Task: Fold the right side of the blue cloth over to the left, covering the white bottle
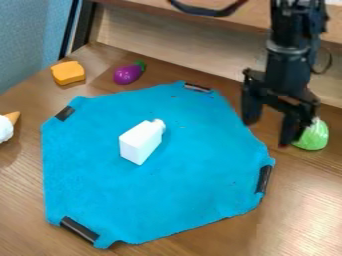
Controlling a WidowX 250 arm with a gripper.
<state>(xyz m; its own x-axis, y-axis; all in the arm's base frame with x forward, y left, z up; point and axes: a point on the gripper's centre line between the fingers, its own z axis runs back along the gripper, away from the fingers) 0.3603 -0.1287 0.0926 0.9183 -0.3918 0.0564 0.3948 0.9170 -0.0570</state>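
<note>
The surface (294, 215) is brown wood with visible grain. A bright blue cloth (167, 200) lies spread over its middle, with black strips at four places along its edge. Beyond the cloth sit an orange bread-shaped toy (68, 73) and a purple toy eggplant (125, 75); a white-topped cone (5, 128) is at the left, a green rounded thing (312, 138) at the right.

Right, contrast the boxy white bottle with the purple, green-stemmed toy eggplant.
The boxy white bottle lies on the blue cloth; the purple toy eggplant lies on the brown wooden table. The bottle has flat sides; the eggplant is rounded. The bottle looks larger than the eggplant. Both narrow ends point to the view's upper right.
</note>
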